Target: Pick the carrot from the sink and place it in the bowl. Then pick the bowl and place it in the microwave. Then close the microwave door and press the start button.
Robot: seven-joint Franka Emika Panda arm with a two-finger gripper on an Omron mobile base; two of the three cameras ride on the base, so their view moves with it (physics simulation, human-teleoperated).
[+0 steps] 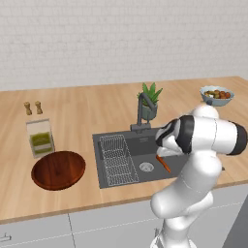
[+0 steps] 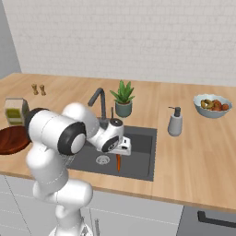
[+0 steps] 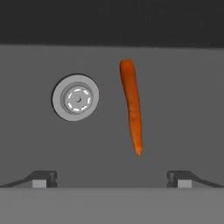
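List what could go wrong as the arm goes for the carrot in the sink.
1. The slim orange tapered carrot lies right of centre between the open gripper fingertips, so a straight descent may catch it off-centre and roll it.
2. It rests flat on the dark grey sink floor; the fingertips may strike the floor first.
3. The round drain sits close beside it; a nudged carrot could roll there.

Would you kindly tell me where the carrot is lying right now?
The carrot lies on the sink floor, just right of the round drain in the hand view, ahead of the open tool.
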